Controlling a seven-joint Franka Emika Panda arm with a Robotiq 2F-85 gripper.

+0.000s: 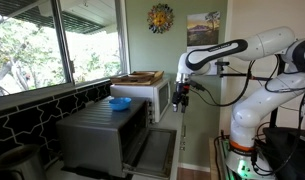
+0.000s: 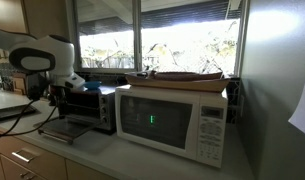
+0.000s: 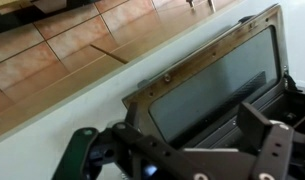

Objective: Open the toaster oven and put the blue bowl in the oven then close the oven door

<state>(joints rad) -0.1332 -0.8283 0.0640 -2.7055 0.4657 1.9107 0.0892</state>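
Wrist view skips the arm (image 1: 242,48); it shows in both exterior views, white, bent toward the counter (image 3: 52,120). Grey oven (image 1: 97,130) sits lower left in an exterior view, with a ribbed top and a dark cavity. White microwave (image 2: 172,120) fills centre frame in an exterior view. Its door glass shows a green reflection, but the keypad labels are too small to read. The door (image 3: 207,85) is swung down and open, its dark glass filling mid-right of the wrist view; any print on it is too blurred to read. Wooden tray (image 1: 137,77) lies flat on the microwave top. The gripper (image 3: 177,160) is at the bottom of the wrist view, jaws spread wide with nothing between them and the door glass behind. Blue bowl (image 1: 119,102) sits on the oven top toward the microwave side, outside the cavity. I can make it out in both exterior views; the wrist view does not show it.
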